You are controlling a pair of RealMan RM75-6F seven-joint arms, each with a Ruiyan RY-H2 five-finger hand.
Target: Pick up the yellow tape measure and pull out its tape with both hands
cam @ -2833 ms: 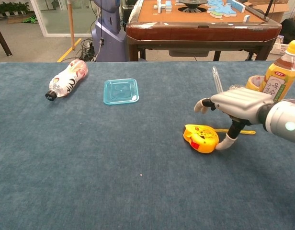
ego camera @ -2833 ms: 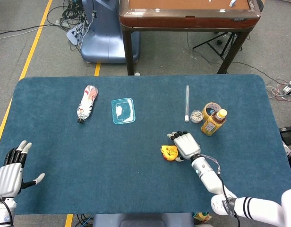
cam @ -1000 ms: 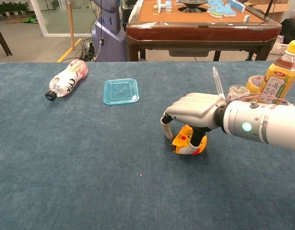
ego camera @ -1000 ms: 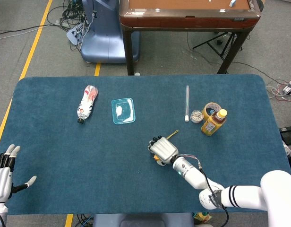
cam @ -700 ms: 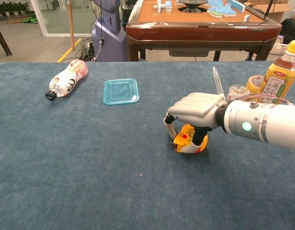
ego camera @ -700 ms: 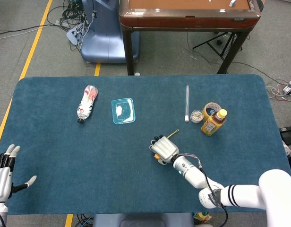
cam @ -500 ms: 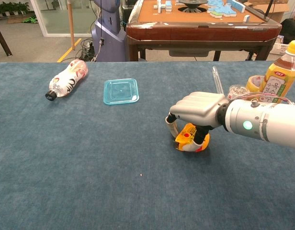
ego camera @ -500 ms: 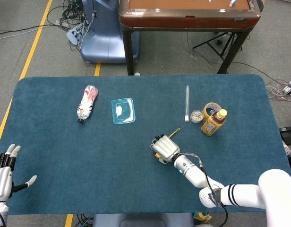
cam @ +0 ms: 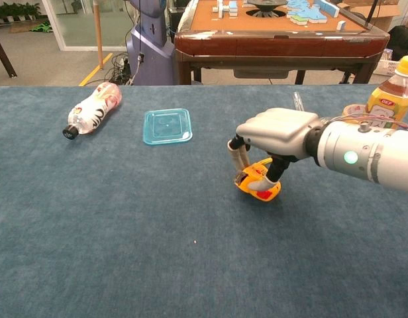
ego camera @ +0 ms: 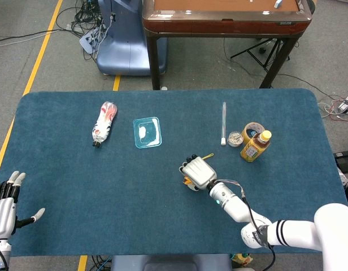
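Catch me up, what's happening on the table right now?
The right hand grips the yellow tape measure from above, mid-table, apparently just off the blue cloth. A short bit of tape shows beyond it. The left hand waits open at the table's near-left edge, holding nothing, so the two-handed pull hasn't started.

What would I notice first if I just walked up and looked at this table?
Probably the big white robot right hand near the middle of the blue felt table, gripping a small yellow tape measure from above. Next, the clear plastic bottle with a red and white label lying on its side at the far left, with a square light-blue plastic lid beside it. The left hand waits open at the table's near left corner.
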